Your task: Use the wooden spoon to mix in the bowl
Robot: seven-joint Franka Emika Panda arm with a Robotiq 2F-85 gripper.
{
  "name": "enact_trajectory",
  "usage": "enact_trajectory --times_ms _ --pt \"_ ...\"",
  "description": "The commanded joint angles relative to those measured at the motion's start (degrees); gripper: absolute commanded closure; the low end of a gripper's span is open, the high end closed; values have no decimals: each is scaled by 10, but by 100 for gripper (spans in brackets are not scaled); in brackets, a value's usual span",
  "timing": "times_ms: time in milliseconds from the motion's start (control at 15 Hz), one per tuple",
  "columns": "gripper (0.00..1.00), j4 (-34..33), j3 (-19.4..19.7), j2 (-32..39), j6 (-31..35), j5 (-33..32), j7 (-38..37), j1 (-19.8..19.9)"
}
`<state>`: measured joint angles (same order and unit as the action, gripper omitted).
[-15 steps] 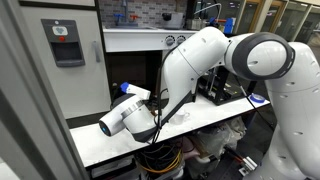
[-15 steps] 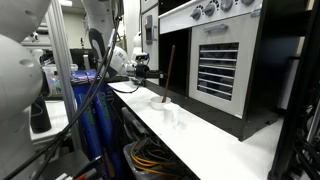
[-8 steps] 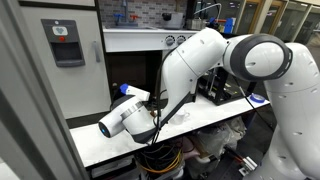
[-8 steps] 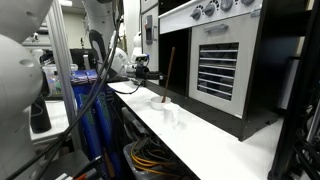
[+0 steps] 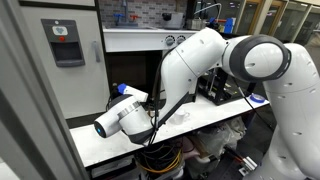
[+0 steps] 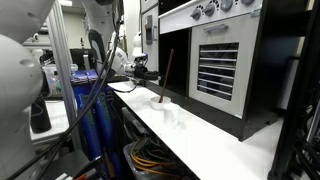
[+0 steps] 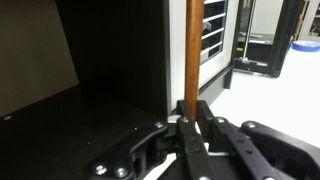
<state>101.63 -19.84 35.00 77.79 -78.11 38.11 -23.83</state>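
The wooden spoon [image 7: 190,50], a slim smooth brown stick, stands clamped in the black hand [image 7: 192,112].

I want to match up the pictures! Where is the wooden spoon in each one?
Exterior view: the wooden spoon stands near the middle, lower end at the bowl.
Exterior view: not visible; the white arm fills it.
Wrist view: its handle rises straight up, right of centre, pinched in the end effector.
Shared landmark: the oven, in all three.
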Motion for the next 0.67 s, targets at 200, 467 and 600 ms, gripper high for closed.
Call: enact_trajectory --times_ms 200,467,600 --pt "97 -25 -5 7 24 27 -23 -2" --pt "97 -23 -2 -5 24 33 -30 1" --pt "97 -21 -1 -7 22 36 -32 1"
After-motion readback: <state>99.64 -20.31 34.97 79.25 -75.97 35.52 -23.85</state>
